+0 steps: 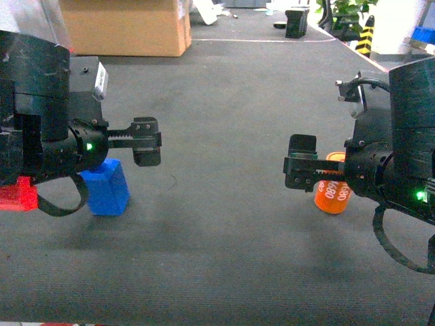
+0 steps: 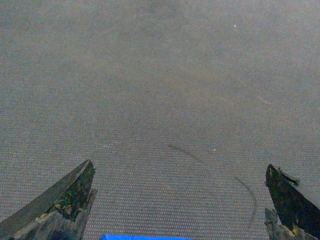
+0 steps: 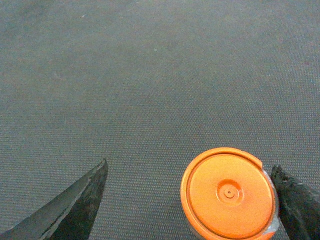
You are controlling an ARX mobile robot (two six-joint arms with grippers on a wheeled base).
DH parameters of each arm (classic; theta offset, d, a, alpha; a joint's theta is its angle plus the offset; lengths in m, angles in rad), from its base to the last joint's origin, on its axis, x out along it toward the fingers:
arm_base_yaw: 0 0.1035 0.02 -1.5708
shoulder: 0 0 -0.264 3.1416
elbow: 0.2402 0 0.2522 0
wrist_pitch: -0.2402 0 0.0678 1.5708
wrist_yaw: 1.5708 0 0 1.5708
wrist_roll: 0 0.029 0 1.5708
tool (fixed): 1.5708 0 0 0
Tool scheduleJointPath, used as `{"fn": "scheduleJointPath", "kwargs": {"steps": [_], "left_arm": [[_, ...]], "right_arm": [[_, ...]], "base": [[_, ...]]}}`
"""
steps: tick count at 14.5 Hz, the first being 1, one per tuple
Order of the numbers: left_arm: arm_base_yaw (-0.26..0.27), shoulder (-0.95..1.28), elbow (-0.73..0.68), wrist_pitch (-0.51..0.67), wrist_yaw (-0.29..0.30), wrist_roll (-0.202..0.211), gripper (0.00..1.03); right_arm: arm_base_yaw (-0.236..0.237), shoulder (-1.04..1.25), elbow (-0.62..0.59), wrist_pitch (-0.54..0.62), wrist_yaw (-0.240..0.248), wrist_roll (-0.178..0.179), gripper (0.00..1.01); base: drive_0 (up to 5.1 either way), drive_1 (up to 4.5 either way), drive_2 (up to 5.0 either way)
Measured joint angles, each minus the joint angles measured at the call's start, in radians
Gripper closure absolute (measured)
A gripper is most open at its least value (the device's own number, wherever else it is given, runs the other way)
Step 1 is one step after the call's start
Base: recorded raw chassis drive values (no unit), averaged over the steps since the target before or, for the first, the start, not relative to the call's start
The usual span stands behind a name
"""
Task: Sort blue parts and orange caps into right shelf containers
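A dark grey textured worktop carries two task pieces, one near each side edge. The right pincer hangs low over the right side with its jaws spread wide, gripping nothing. An orange cap stands upright on the worktop directly under it. In the right wrist view the cap's round top sits between the two fingers but well off centre, almost touching the right-hand finger, with a broad gap to the other. The coming grasp appears to depend on shifting toward that side before closing. Being round, the cap has no long axis to line up with.

White printing on the cap's side wall looks like "80" and perhaps "680", partly hidden by the pincer.

The left pincer is also spread wide and empty. A blue part, a blocky piece, stands below and behind it toward the left edge; only a sliver of it shows in the left wrist view. A red part of the left arm shows at the left edge.

No blue crates are identifiable. A cardboard box stands beyond the far edge.
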Motion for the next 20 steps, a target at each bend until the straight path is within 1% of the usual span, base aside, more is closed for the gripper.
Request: {"fn": "scheduleJointPath", "kwargs": {"steps": [3, 6, 9, 10, 11, 13, 14, 15, 16, 17, 18, 19, 20], "left_arm": [[0.0, 0.003, -0.012, -0.015, 0.006, -0.005, 0.05], [0.006, 0.034, -0.012, -0.059, 0.01, -0.008, 0.05], [0.007, 0.056, -0.009, -0.093, 0.01, -0.008, 0.05], [0.007, 0.061, -0.007, -0.101, 0.011, -0.008, 0.05], [0.006, 0.066, -0.003, -0.108, 0.011, -0.007, 0.05], [0.006, 0.074, 0.006, -0.107, 0.006, -0.007, 0.05], [0.007, 0.079, 0.009, -0.107, -0.001, -0.003, 0.11], [0.006, 0.083, 0.009, -0.107, -0.005, -0.002, 0.25], [0.006, 0.085, 0.009, -0.099, -0.006, -0.002, 0.36], [0.006, 0.085, 0.009, -0.096, -0.009, -0.002, 0.43], [0.006, 0.085, 0.009, -0.091, -0.01, -0.001, 0.52], [0.006, 0.085, 0.009, -0.088, -0.01, 0.0, 0.58], [0.006, 0.085, 0.008, -0.078, -0.01, 0.001, 0.6]], "right_arm": [[-0.003, 0.02, -0.001, 0.003, -0.006, 0.006, 0.03], [-0.003, 0.067, 0.002, 0.006, -0.006, 0.017, 0.03], [-0.002, 0.129, 0.038, 0.012, -0.005, 0.029, 0.03], [-0.002, 0.142, 0.046, 0.016, -0.006, 0.039, 0.03], [0.0, 0.151, 0.055, 0.019, -0.01, 0.041, 0.03], [0.012, 0.164, 0.069, 0.018, -0.002, 0.038, 0.03], [0.014, 0.171, 0.077, 0.014, 0.006, 0.029, 0.15], [0.018, 0.176, 0.084, 0.007, 0.021, 0.014, 0.3], [0.018, 0.177, 0.084, 0.007, 0.023, 0.0, 0.41], [0.018, 0.177, 0.084, 0.007, 0.027, -0.008, 0.48], [0.018, 0.177, 0.084, 0.008, 0.028, -0.016, 0.53], [0.018, 0.177, 0.084, 0.01, 0.032, -0.023, 0.54], [0.017, 0.177, 0.083, 0.02, 0.039, -0.029, 0.54]], "base": [[0.0, 0.0, 0.0], [0.0, 0.0, 0.0], [0.0, 0.0, 0.0], [0.0, 0.0, 0.0], [0.0, 0.0, 0.0], [0.0, 0.0, 0.0], [0.0, 0.0, 0.0], [0.0, 0.0, 0.0], [0.0, 0.0, 0.0], [0.0, 0.0, 0.0], [0.0, 0.0, 0.0], [0.0, 0.0, 0.0], [0.0, 0.0, 0.0]]}}
